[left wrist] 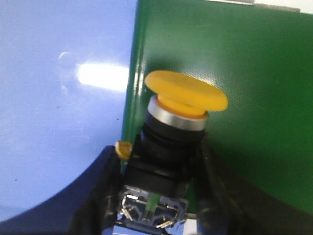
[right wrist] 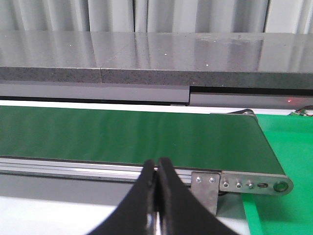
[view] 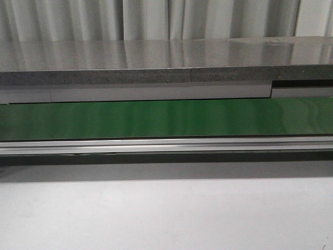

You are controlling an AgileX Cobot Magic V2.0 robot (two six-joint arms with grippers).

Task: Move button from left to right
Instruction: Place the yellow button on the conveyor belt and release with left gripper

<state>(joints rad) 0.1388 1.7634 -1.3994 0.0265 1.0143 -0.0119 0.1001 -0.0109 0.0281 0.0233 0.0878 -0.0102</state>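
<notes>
I see the green conveyor belt (view: pixel 166 119) running across the whole front view, with its aluminium side rail (view: pixel 166 146) on the near edge and a grey stone-look counter (view: pixel 156 62) beyond its far edge. The pale table surface (view: pixel 166 213) lies on the near side of the belt. Neither arm shows in that view.

Through the left wrist camera I see the left gripper (left wrist: pixel 161 196) clamped on the button (left wrist: pixel 171 132), its black pads pressing the black body from both sides. The yellow-orange cap sits over the belt's edge, where green meets a pale blue surface (left wrist: pixel 58 98).

Through the right wrist camera, the right gripper (right wrist: pixel 157 171) has its fingertips pressed together, holding nothing, on the near side of the belt, close to its end roller bracket (right wrist: pixel 244 183).
</notes>
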